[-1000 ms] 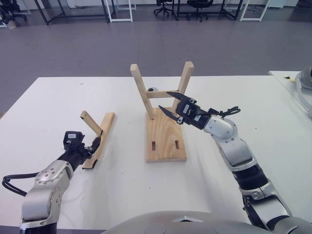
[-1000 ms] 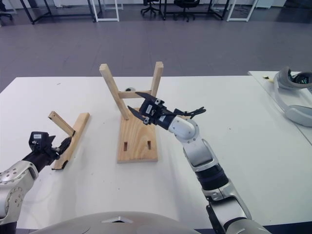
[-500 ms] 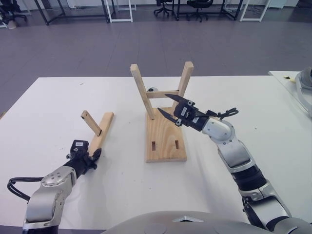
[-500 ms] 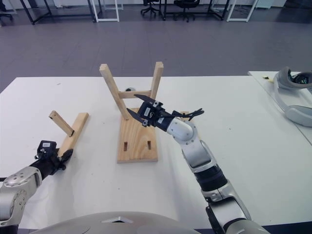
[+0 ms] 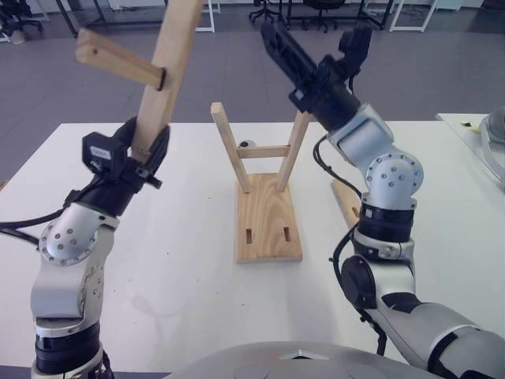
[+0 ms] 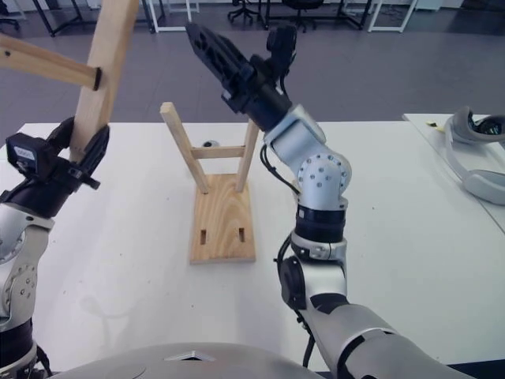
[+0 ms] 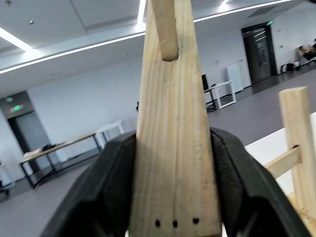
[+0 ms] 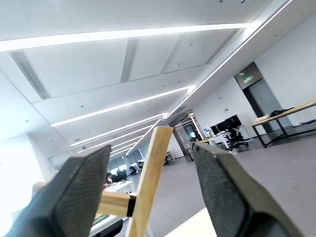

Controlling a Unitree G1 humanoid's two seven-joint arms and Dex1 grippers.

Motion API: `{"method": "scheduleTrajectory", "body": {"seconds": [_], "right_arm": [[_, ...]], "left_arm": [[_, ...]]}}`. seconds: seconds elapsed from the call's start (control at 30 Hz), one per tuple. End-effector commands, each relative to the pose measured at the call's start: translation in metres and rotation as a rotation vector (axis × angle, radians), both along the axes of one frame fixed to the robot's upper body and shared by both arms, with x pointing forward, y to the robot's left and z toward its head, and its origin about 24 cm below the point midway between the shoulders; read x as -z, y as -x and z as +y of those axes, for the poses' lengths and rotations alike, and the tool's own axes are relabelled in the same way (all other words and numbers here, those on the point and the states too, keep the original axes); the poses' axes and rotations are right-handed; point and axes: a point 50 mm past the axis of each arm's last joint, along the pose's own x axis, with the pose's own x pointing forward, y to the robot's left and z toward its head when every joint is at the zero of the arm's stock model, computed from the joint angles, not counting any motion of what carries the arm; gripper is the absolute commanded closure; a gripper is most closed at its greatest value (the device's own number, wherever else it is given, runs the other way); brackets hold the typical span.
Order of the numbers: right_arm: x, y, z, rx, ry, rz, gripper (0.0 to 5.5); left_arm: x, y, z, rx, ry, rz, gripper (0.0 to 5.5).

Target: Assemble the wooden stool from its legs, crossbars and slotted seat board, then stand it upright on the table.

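Wooden stool seat board (image 5: 268, 225) lies mid-bench (image 5: 442, 197), two legs (image 5: 229, 150) fitted. Left hand (image 5: 146, 150) grips a leg-and-crossbar piece (image 5: 162, 71), now lifted high, top cut off. Right hand (image 5: 312, 39), also raised, is part open.

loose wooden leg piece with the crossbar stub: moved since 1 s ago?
Yes. The pale wooden leg with crossbar stub rose off the white table, now near upright in the left gripper, left of the unmoved slotted seat board.

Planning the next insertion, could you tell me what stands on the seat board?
Two legs joined by a crossbar stand at its far end; the near slots are empty. Their inserted ends are hidden.
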Motion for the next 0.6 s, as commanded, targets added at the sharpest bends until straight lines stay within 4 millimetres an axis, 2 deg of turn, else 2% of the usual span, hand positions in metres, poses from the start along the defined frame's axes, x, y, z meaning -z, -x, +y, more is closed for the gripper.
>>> {"method": "scheduleTrajectory", "body": {"seconds": [0.03,0.17,0.4,0.6], "right_arm": [[-0.012,0.0,0.008,-0.068,-0.026,0.054,2.1],[-0.015,-0.001,0.008,-0.098,-0.073,0.118,2.1],[-0.014,-0.005,0.006,-0.1,-0.091,0.192,2.1],[-0.01,-0.005,0.002,-0.068,-0.079,0.225,3.27]], "left_arm": [[-0.012,0.0,-0.02,0.097,-0.028,-0.027,3.46],[-0.006,0.002,-0.031,0.163,-0.078,0.006,3.46],[0.0,0.004,-0.034,0.186,-0.142,0.02,3.46],[0.001,0.003,-0.032,0.159,-0.163,0.012,3.46]]}}
